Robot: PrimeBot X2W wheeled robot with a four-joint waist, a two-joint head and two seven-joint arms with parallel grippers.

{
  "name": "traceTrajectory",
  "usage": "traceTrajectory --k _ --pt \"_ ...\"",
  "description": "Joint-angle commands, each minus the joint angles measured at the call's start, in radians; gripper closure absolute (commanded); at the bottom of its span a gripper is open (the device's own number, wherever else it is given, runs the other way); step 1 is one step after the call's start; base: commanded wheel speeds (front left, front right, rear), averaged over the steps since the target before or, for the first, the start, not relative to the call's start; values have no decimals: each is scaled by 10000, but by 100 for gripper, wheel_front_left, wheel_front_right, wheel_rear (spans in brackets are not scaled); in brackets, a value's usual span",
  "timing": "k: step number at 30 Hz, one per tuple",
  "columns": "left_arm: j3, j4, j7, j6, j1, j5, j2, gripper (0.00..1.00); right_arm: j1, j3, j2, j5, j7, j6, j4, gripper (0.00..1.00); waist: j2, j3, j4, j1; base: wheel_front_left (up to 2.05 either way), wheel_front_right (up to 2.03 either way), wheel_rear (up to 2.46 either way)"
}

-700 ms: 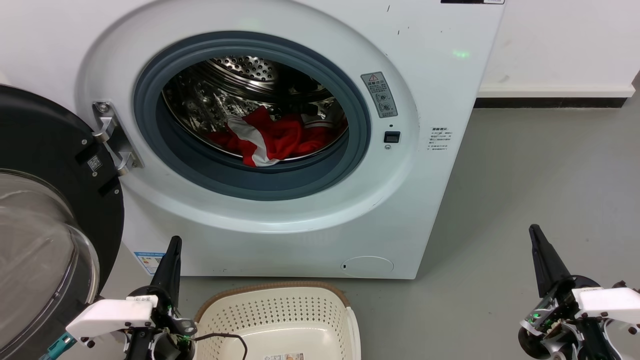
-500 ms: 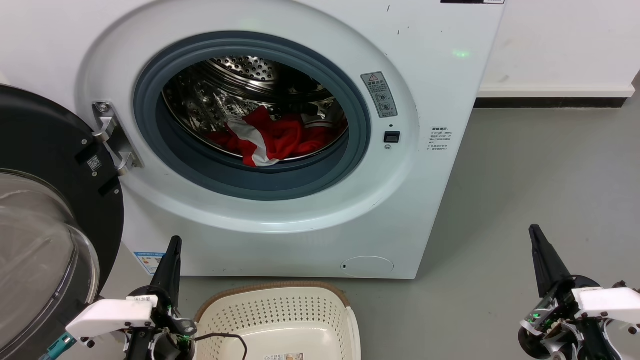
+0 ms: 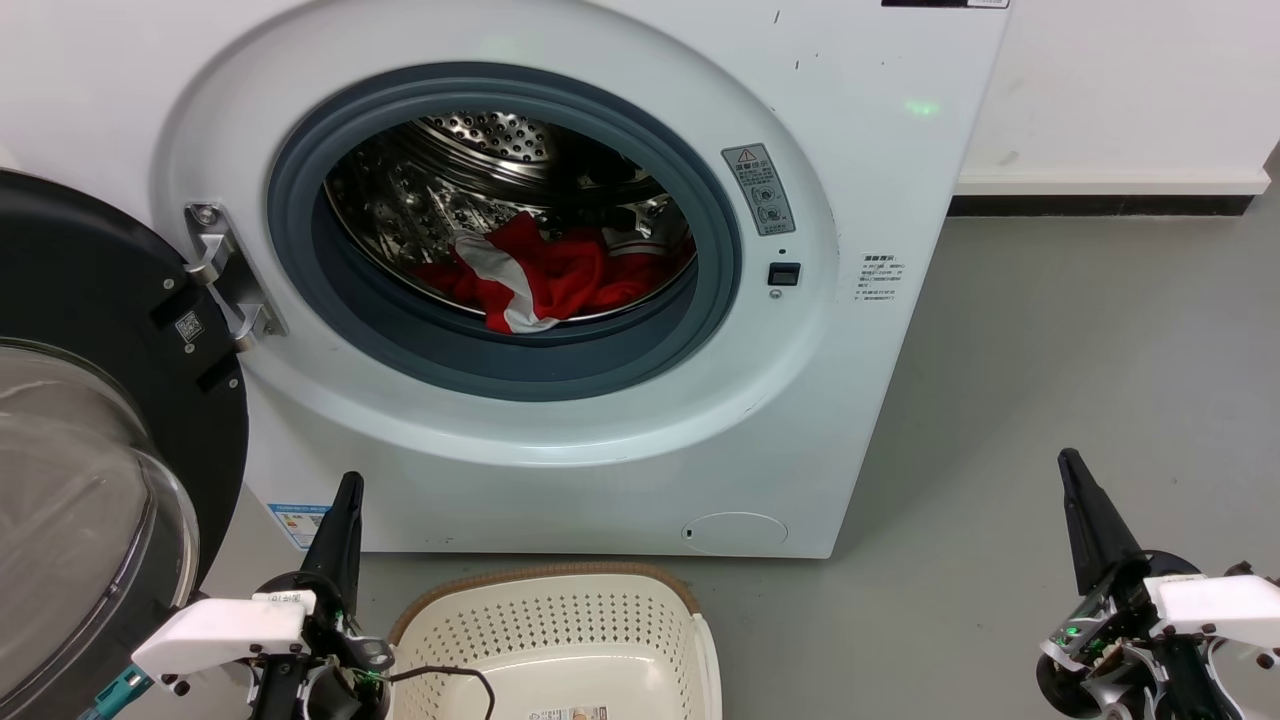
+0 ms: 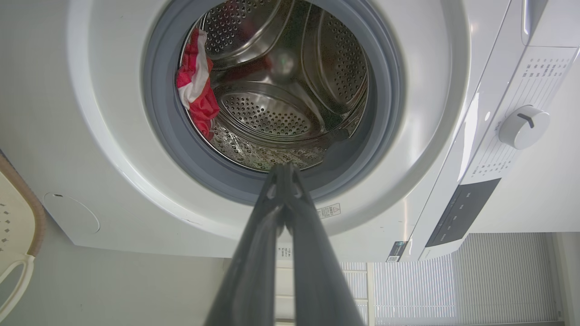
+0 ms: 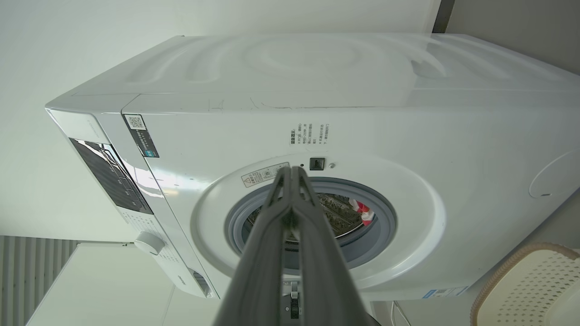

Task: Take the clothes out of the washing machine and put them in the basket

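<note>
Flanking one basket [image 3: 545,620] below one washing machine [image 3: 850,400] containing red clothes [image 3: 560,275], left hand [image 3: 349,487] and right hand [image 3: 1069,460] sit closed, empty.

Red-and-white clothes [image 3: 545,275] lie in the open washing machine [image 3: 850,400]; basket [image 3: 545,625] below.

The washing machine [image 3: 860,380] has its door [image 3: 90,430] open at the left, with red and white clothes [image 3: 540,275] lying in its drum [image 3: 480,130]. Below, the basket [image 3: 545,600] sits just beside the left gripper [image 3: 349,485]. The right gripper [image 3: 1068,462] is well apart, and both are pinched closed.
</note>
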Motion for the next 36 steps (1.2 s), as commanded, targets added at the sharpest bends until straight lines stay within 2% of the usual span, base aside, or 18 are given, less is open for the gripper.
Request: traceTrajectory --k 1,6,7,16,22,31,32,33,36 --pt "19 -1 19 -22 -56 -24 -4 100 -126 10 28 -45 7 0 15 100 -1 0 0 0 0 0 0" --pt "19 -1 19 -22 -56 -24 -4 100 -126 8 28 -45 7 0 15 100 -1 0 0 0 0 0 0" --pt "-1 9 -1 0 1 1 0 0 1 2 0 -1 -1 0 7 0 -1 0 0 0 0 0 0" --pt "-419 -10 -391 2 -25 252 -11 0 218 118 5 -279 -387 0 -183 0 -1 9 -8 1 0 0 0" --pt "-546 -213 -682 1 -87 1099 -9 0 320 150 6 -1011 -675 0 -412 0 -1 11 -5 1 0 0 0" --pt "-755 -625 -1076 10 -174 3108 -6 0 449 188 6 -3005 -1073 0 -823 0 -1 16 1 1 0 0 0" --pt "-793 -665 -1119 31 -183 3336 -6 0 465 200 6 -3278 -1111 0 -876 0 -1 18 2 1 0 0 0" --pt "-921 -774 -1240 105 -220 3999 -5 0 508 226 6 -4053 -1238 0 -1025 0 -1 22 4 1 0 0 0" --pt "-1085 -838 -1360 187 -242 4669 -5 0 550 249 6 -4805 -1355 0 -1172 0 -1 24 9 0 0 0 0"
